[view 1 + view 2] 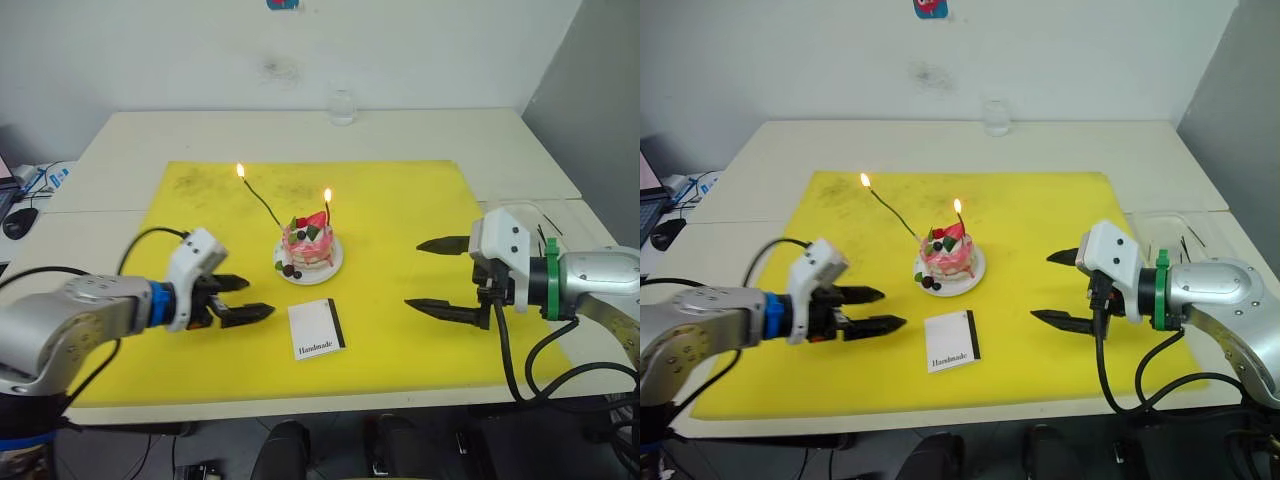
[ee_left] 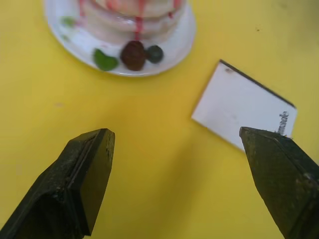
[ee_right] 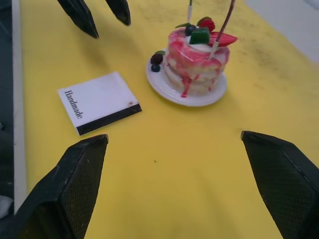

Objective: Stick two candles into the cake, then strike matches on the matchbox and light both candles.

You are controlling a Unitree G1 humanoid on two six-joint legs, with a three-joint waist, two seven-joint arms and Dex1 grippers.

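An office or lab room: pale surface [image 1: 520, 150] under a yellow mat [image 1: 400, 230], bare white wall, computer mouse [image 1: 18, 222] at nine o'clock.

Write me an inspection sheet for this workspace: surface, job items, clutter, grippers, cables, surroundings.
Surface: yellow mat on pale tables, with dark smudges at its far side.
Job's things: cake mid-mat on its plate; green candle and red candle stuck in it, both lit; matchbox flat in front of the cake.
Clutter: clear glass at the far edge; clear tray with thin sticks at the right.
Grippers: left gripper open and empty; right gripper open and empty; both beside the mat's middle.
Cables: black cables loop from both arms.
Surroundings: white wall; mouse far left.
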